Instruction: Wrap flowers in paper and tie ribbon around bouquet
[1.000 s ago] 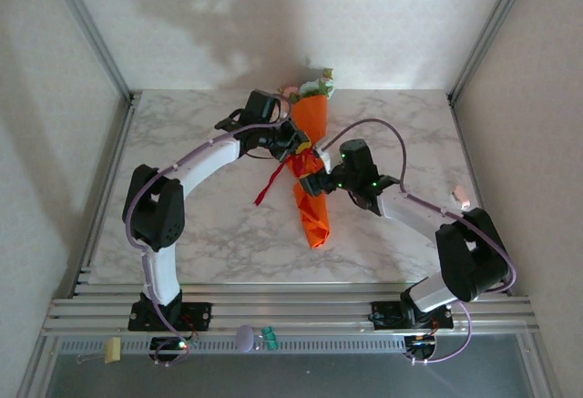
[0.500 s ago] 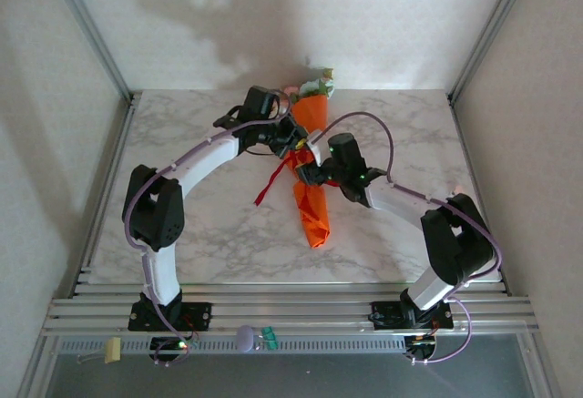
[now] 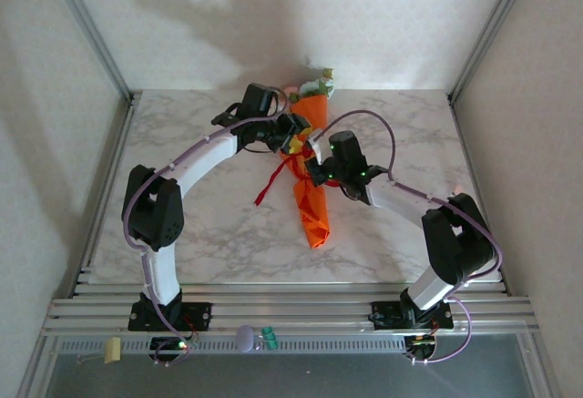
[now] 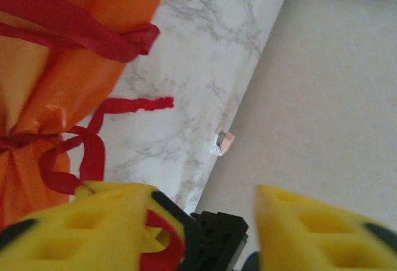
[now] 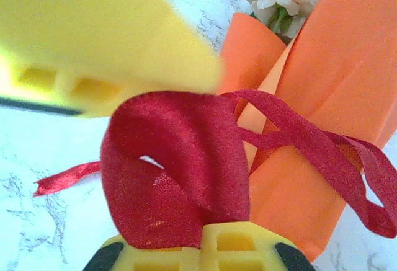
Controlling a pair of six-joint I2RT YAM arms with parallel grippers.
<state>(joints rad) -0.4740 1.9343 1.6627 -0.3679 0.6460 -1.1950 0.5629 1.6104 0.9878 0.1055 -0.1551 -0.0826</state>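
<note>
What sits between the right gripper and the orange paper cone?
Right wrist view: a loop of thin red satin ribbon, pinched by the right gripper, strands crossing the orange paper cone.

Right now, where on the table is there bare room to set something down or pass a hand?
Bare marble: the table's far right corner beyond the right arm; the far left corner; the near middle below the bouquet. Crowded: centre back, where left claw and right claw meet at the ribbon.

We counted one bouquet [image 3: 312, 207], one sheet of orange paper [image 5: 322, 85] and one red ribbon [image 5: 180, 172]. There were two arms, a left arm [image 3: 196, 163] and a right arm [image 3: 410, 202], each with two yellow fingers [image 4: 93, 221], and three small objects [image 3: 246, 336] on the near rail [image 3: 301, 311].
</note>
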